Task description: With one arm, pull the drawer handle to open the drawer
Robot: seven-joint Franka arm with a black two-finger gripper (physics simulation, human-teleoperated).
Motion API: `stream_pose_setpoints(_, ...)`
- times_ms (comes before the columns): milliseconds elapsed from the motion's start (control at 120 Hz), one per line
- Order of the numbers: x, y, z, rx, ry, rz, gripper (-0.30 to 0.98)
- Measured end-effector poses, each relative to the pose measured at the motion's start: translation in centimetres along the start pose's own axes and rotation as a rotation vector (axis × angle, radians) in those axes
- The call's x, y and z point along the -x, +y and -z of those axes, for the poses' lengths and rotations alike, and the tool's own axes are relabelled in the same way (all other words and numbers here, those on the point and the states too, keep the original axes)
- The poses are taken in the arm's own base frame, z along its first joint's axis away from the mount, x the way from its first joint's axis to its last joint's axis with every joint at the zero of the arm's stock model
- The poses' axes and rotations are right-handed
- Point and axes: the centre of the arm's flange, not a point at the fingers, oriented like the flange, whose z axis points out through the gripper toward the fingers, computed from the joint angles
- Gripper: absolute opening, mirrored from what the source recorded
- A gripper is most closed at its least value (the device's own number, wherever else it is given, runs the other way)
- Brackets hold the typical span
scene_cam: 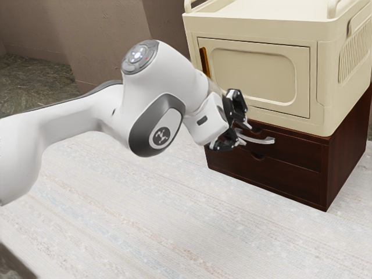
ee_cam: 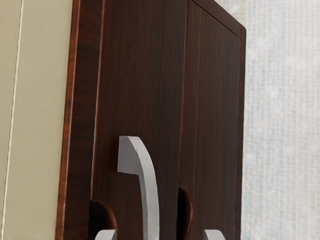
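Here's the gripper (scene_cam: pixel 242 133), wide open, fingers parted on either side of the silver handle (scene_cam: pixel 261 140), gripping nothing! In the exterior view, that handle sits about four o'clock from the hand, on the brown upper drawer (scene_cam: pixel 293 152); cream cabinet (scene_cam: pixel 253 72) at twelve.

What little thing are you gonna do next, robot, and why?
I'd probably close my gripper on the silver handle. Its fingertips stand apart, with the handle between them and a gap on each side, so I think I need a grip before I pull.
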Motion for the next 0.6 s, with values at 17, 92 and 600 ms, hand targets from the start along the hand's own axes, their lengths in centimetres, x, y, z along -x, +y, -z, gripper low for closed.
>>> stream_pose_setpoints(17,-0.1,-0.1,0.0,-0.001,0.001,-0.001,0.16)
stream_pose_setpoints(92,-0.3,-0.1,-0.4,0.000,0.005,-0.002,0.15)
stream_pose_setpoints(600,0.4,-0.6,-2.3,0.000,0.010,0.008,0.14)
